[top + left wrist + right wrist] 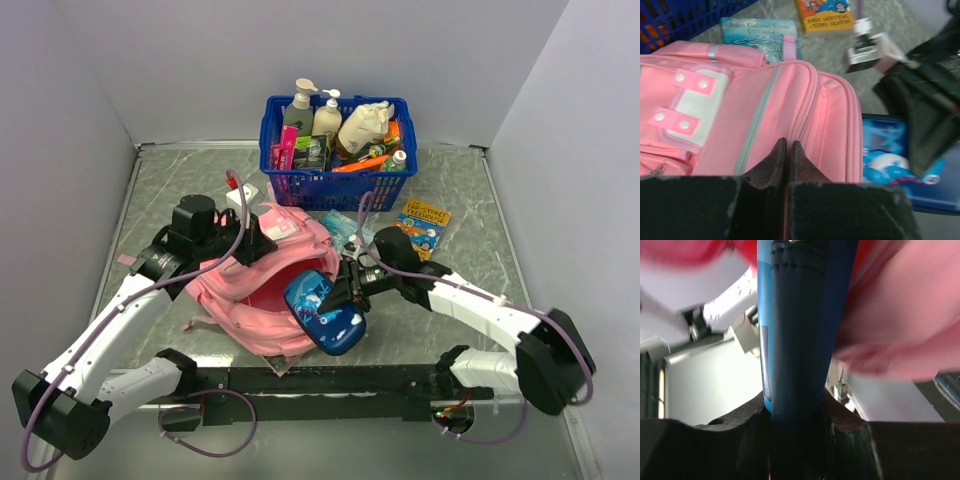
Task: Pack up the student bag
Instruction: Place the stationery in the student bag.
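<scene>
1. The bag (225, 290) is seen lying on the table (460, 190), left of centre and between the two arms. Its mouth is opened toward the right, and red lining is shown inside.
2. The left gripper (786, 150) is closed, with its tips pressed together against the bag's pink top beside the zip. Whether fabric is nipped between them cannot be told.
3. The right gripper (795, 407) is clamped on a blue pencil case (322, 312), which is held edge-on between the fingers.
4. The case is tilted at the bag's mouth, with its upper end over the red lining and its lower end outside the rim.
5. A blue basket (300, 188) of bottles is placed at the far edge, behind the bag.
6. A teal book (757, 32) is laid just beyond the bag. A yellow book (423, 222) is laid to its right, near the basket.
</scene>
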You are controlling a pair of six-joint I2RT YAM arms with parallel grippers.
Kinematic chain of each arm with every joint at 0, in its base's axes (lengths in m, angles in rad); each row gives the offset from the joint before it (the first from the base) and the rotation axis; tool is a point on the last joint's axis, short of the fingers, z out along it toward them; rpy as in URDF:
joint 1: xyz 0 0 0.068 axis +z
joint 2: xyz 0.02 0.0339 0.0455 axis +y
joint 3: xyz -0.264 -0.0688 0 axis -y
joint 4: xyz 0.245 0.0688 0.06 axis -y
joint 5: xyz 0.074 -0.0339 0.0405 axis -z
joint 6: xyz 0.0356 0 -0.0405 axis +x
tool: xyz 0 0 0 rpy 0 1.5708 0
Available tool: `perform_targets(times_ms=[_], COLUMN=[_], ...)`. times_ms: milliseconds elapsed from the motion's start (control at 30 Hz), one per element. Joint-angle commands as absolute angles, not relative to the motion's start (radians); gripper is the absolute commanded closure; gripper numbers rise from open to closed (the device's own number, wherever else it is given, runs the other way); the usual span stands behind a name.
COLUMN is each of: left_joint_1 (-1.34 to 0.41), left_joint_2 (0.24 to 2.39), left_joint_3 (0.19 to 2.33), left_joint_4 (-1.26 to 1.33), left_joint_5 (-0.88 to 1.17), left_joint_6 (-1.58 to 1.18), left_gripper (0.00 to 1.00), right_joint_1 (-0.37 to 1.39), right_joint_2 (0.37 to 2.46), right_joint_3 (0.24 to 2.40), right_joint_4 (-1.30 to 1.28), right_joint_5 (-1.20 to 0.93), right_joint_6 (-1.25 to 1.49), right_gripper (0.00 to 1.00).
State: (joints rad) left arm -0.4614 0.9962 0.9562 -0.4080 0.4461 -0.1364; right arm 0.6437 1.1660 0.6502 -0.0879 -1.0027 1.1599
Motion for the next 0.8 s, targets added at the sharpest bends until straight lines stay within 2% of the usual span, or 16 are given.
perform_targets(times_ms=[0,100,267,333,400,467,533,567,667,767], left_joint_1=[-0.451,-0.453,-0.449,-0.449,-0.448,-0.446,-0.445,-0.442,-0.437,-0.434], left_joint_2=[0.966,0.954,0.954,0.954,0.953,0.95,0.945,0.942,0.928,0.917], left_joint_3=[1.032,1.019,1.012,1.009,1.002,0.991,0.974,0.97,0.956,0.937], left_joint_4=[-0.259,-0.275,-0.265,-0.267,-0.261,-0.244,-0.236,-0.236,-0.252,-0.247], left_joint_5=[0.567,0.568,0.534,0.534,0.529,0.532,0.531,0.529,0.508,0.488], left_joint_6=[-0.199,-0.199,-0.233,-0.236,-0.241,-0.252,-0.258,-0.256,-0.238,-0.233], left_gripper=[0.99,0.99,0.99,0.99,0.99,0.99,0.99,0.99,0.99,0.99], right_joint_1=[0.652,0.653,0.728,0.796,0.854,0.894,0.931,0.933,0.939,0.94], right_joint_2=[1.23,1.262,1.27,1.336,1.39,1.437,1.466,1.479,1.493,1.419], right_joint_3=[0.782,0.85,0.799,0.839,0.942,1.004,1.017,1.044,1.126,1.074], right_joint_4=[0.014,0.058,0.271,0.256,0.183,0.124,0.19,0.195,0.056,0.016], right_joint_5=[-0.907,-0.717,-0.238,-0.158,-0.082,-0.003,0.104,0.101,0.058,0.038], right_joint_6=[1.2,1.23,1.33,1.318,1.295,1.269,1.243,1.203,1.102,0.987], right_gripper=[0.71,0.71,0.65,0.54,0.49,0.39,0.06,0.0,0.0,0.0])
